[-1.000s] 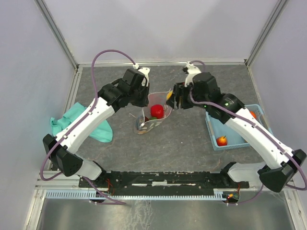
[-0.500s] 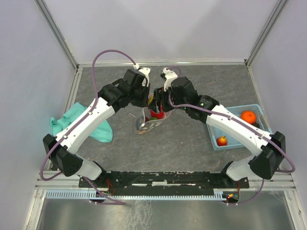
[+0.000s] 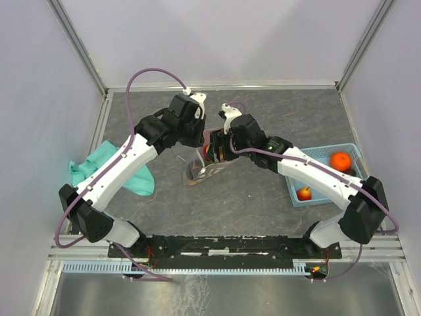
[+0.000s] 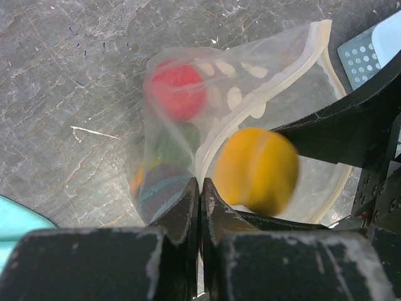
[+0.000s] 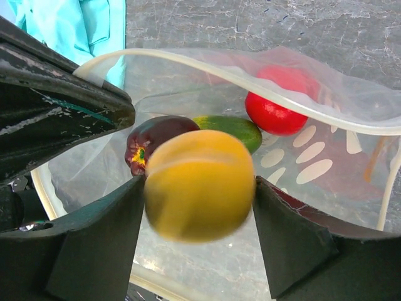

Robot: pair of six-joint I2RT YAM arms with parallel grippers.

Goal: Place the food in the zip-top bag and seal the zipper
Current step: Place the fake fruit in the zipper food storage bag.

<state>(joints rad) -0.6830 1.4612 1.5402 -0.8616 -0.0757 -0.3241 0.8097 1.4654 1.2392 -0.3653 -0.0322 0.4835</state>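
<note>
The loading step is in hand. The zip-top bag is held up by its rim with the mouth open. Its edge, at the zipper, is pinched between the left fingers, which are pressed together on the plastic. Over that mouth a yellow fruit is carried between the right fingers, which are spread about it. The fruit is blurred, so whether it is gripped or already let go cannot be told.

Inside the bag a red fruit, a green one and a dark purple one are seen. Well to the right of the bag a blue basket is set, with an orange fruit and a smaller red-orange one in it, so the filling is judged unfinished.

What is called for next is a clean drop of the yellow fruit past the rim. The right fingers must then be drawn out without snagging the film, and more fetched from the basket. Sealing can only be done afterwards.

The counter is dark grey and stone-patterned, and a teal cloth lies on it to the left of the bag. The space is enclosed by pale walls and metal framing.
</note>
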